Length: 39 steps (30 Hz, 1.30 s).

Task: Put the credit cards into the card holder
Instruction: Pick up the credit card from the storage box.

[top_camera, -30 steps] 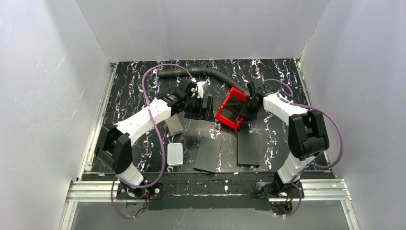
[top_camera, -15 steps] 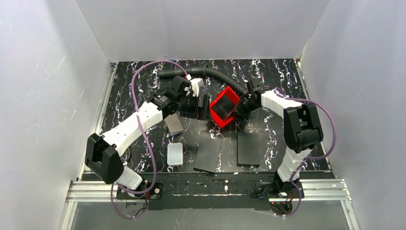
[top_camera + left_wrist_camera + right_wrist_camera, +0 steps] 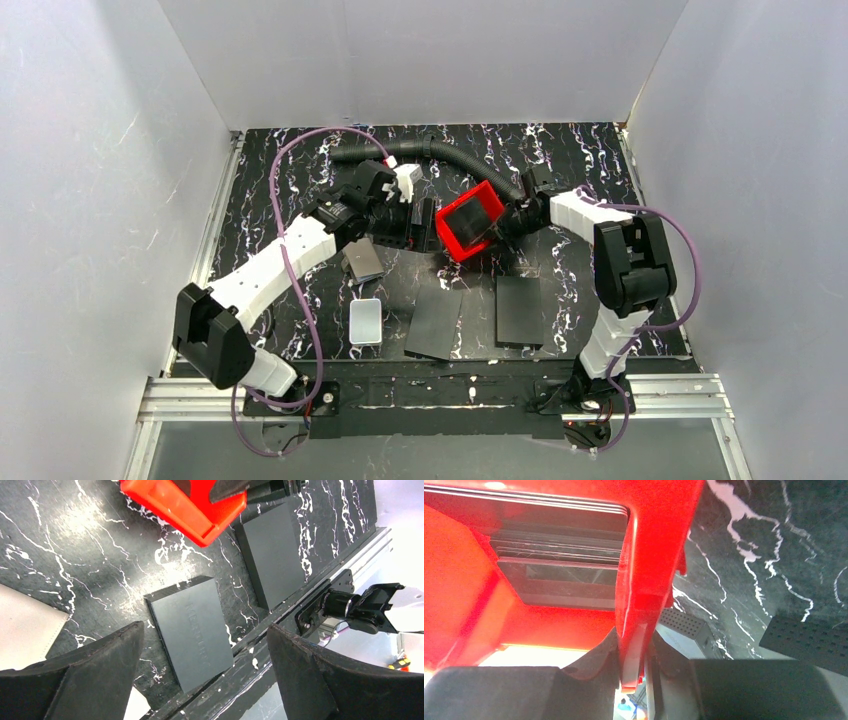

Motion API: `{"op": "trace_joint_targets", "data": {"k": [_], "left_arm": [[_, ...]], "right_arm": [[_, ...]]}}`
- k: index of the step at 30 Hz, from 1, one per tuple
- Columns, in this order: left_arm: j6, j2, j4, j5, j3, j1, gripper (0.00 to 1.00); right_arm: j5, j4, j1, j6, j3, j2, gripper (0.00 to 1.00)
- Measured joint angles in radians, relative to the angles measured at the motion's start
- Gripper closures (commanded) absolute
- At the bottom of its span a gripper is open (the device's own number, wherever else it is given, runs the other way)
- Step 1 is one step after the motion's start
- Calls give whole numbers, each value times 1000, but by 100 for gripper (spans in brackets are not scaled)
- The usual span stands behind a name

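Observation:
My right gripper (image 3: 506,222) is shut on the right wall of a red plastic tray (image 3: 468,222) and holds it tilted above the table. In the right wrist view the jaws (image 3: 634,652) pinch the red wall (image 3: 651,540). A striped stack of thin credit cards (image 3: 559,562) lies inside the tray. The grey-brown card holder (image 3: 362,260) lies on the table left of centre, and its pale edge shows in the left wrist view (image 3: 25,625). My left gripper (image 3: 412,232) is open and empty, just left of the tray; its fingers (image 3: 205,627) hang above a black panel.
Two flat black panels (image 3: 435,322) (image 3: 520,310) lie near the front; they also show in the left wrist view (image 3: 192,630) (image 3: 272,555). A white rounded box (image 3: 365,322) sits front left. A black ribbed hose (image 3: 440,152) runs along the back. White walls enclose the table.
My right gripper has raised and tipped the red tray and carried it a little left and back. My left arm's elbow has swung left while its open gripper stayed beside the tray.

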Motion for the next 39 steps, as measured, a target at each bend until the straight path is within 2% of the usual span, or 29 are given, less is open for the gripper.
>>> {"op": "trace_joint_targets", "data": {"k": [4, 9, 14, 22, 25, 30, 37, 39], "left_arm": [[-31, 18, 41, 45, -39, 16, 8], [-153, 125, 169, 144, -86, 82, 14], [-202, 230, 252, 149, -84, 101, 18], [-163, 306, 291, 97, 24, 76, 27], [-146, 321, 294, 80, 66, 63, 28], [-119, 405, 260, 55, 162, 50, 34], [-89, 537, 198, 19, 260, 32, 38], [-83, 571, 181, 10, 285, 22, 38]], "right_arm": [[67, 56, 5, 17, -27, -19, 99], [332, 85, 44, -38, -72, -79, 99], [592, 196, 117, -112, -193, -198, 99], [916, 375, 273, -270, -256, -231, 99], [986, 426, 297, -325, -300, -256, 99], [1083, 455, 301, -399, -328, -272, 99], [1114, 455, 305, -452, -332, -276, 99], [1111, 455, 306, -466, -331, -276, 93]]}}
